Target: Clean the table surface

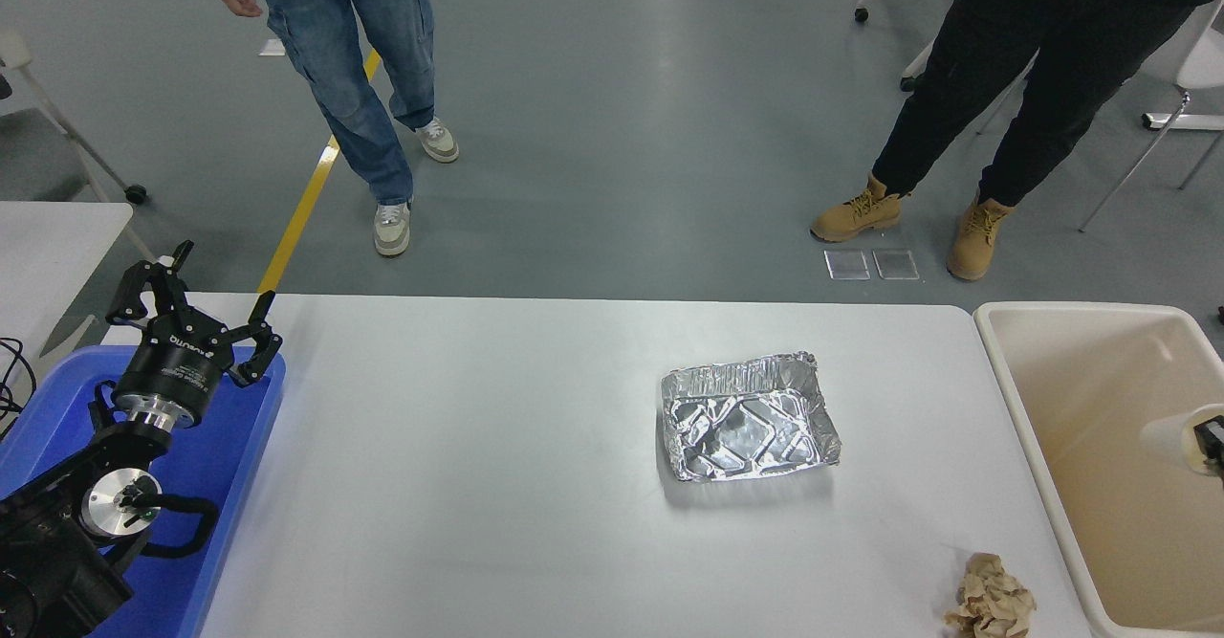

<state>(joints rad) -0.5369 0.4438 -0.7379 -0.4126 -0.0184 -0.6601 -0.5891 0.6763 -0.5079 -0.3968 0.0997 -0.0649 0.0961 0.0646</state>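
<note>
Grey polished floor fills the far half of my view, where two people stand: one in blue jeans and pale sneakers (pixel 387 93) at the upper left beside a yellow floor line, one in black trousers and tan boots (pixel 966 121) at the upper right. Below them the large matte white tabletop (pixel 459 485) spans the middle of my feed from the blue bin to the beige one. A beige plastic bin (pixel 1042 447) sits against its right end, and a blue plastic tray (pixel 239 466) against its left. My left arm is parked over that blue tray, its black left gripper (pixel 191 318) held spread and holding nothing. On the tabletop, right of centre, lies a crumpled silver foil tray (pixel 748 416); well apart from it, near the front right corner, a wad of crumpled brown paper (pixel 991 600). At the right edge over the beige bin I see a pale rounded thing with a dark tip (pixel 1186 435), possibly my right gripper, and I cannot tell its jaw state.
</note>
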